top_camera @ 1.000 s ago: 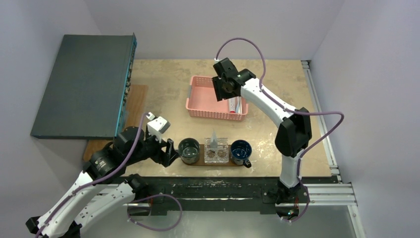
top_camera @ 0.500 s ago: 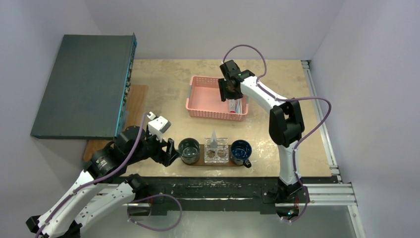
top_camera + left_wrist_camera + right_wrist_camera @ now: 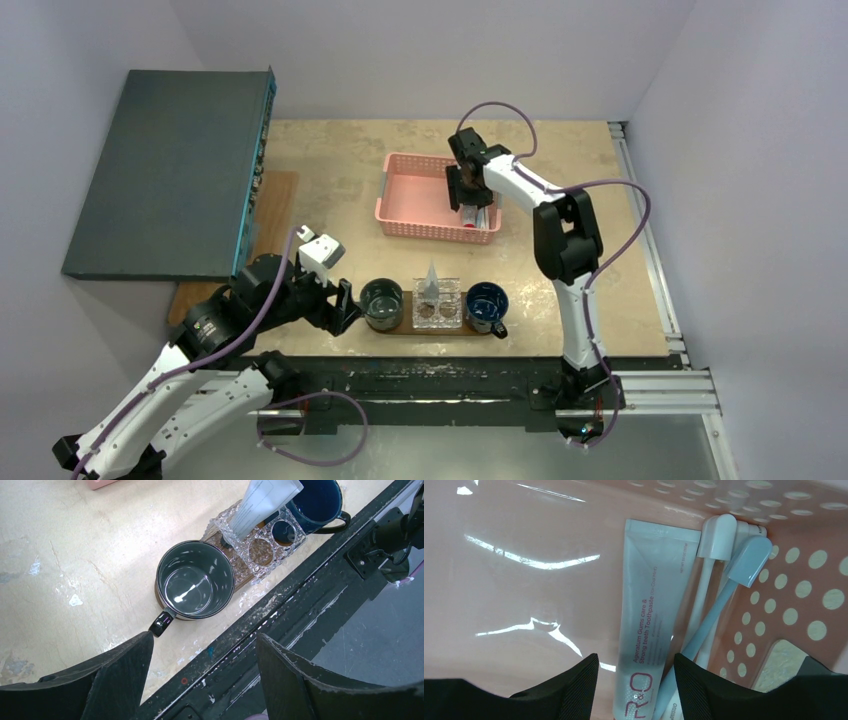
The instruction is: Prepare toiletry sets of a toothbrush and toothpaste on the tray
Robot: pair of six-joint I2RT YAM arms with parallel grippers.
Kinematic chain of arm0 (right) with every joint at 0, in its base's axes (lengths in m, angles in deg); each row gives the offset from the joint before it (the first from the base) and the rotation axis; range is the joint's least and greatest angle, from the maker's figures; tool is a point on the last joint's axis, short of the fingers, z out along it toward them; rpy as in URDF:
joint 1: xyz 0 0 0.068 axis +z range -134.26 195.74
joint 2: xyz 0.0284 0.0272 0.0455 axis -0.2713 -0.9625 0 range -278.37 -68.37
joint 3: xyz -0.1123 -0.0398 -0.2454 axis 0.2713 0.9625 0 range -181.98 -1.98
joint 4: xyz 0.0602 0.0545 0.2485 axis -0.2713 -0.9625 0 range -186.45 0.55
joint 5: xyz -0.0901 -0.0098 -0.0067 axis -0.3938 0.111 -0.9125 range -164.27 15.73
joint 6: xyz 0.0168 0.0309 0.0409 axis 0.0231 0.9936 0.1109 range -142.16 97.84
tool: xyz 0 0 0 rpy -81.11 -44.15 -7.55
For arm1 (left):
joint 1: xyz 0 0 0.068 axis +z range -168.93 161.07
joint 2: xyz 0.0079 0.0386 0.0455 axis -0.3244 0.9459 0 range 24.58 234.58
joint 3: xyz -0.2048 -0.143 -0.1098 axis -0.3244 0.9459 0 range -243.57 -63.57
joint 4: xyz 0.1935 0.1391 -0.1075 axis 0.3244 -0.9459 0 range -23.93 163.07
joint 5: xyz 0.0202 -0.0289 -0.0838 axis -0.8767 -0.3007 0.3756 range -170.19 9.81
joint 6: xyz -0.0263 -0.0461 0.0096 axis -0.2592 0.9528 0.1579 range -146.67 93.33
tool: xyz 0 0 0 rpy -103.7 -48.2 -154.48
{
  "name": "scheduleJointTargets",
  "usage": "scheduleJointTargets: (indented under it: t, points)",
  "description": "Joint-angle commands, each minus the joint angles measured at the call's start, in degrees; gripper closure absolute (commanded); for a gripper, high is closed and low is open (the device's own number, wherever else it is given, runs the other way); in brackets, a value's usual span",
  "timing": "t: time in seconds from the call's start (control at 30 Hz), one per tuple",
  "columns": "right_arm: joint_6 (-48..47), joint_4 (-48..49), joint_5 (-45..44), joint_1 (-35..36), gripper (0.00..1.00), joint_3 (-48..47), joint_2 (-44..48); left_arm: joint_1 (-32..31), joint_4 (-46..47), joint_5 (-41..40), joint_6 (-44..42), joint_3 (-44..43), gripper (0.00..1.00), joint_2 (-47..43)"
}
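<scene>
Far side of counter (image 3: 330,180), inside pink basket (image 3: 410,195): right tool (image 3: 635,659) hangs low over the basket floor, jaws parted wide, gripping nothing. Tube (image 3: 651,605) of toothpaste lies flat on the floor, and its lower end runs between the two fingers. Slivers of pink show either side of it; cannot tell if a finger touches. White brush (image 3: 705,585) lies just beside the tube's right edge. Blue brush (image 3: 729,592) lies against the white one, its handle slanting down toward the right-hand finger. Both brush heads sit up by the basket's dotted wall.

Near edge of counter: tray (image 3: 408,327), dark wood, mostly covered. Grey mug (image 3: 195,580) stands on its left end, clear holder (image 3: 260,540) in the middle, blue mug (image 3: 317,502) on the right end. Second tube (image 3: 265,502) stands tilted in a holder socket.

Left tool (image 3: 202,637) sits just off the tray's left end, jaws wide apart and empty. Grey mug's handle (image 3: 162,623) points toward that gap, very close to one fingertip; contact unclear.
</scene>
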Motion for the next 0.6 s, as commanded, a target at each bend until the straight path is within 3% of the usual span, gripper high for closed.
scheduleJointTargets:
  t: [0.0, 0.3, 0.57]
  points:
    - [0.7, 1.6, -0.2, -0.4, 0.41, -2.5, -0.4, 0.2, 2.3, -0.7, -0.3, 0.2, 0.25, 0.1]
    - [0.7, 3.0, 0.9, -0.4, 0.53, -0.5, -0.7, 0.2, 2.3, -0.8, -0.2, 0.1, 0.25, 0.2]
    - [1.1, 3.9, 2.3, -0.4, 0.73, 1.5, 1.1, 0.2, 2.2, -0.8, -0.3, 0.0, 0.25, 0.2]
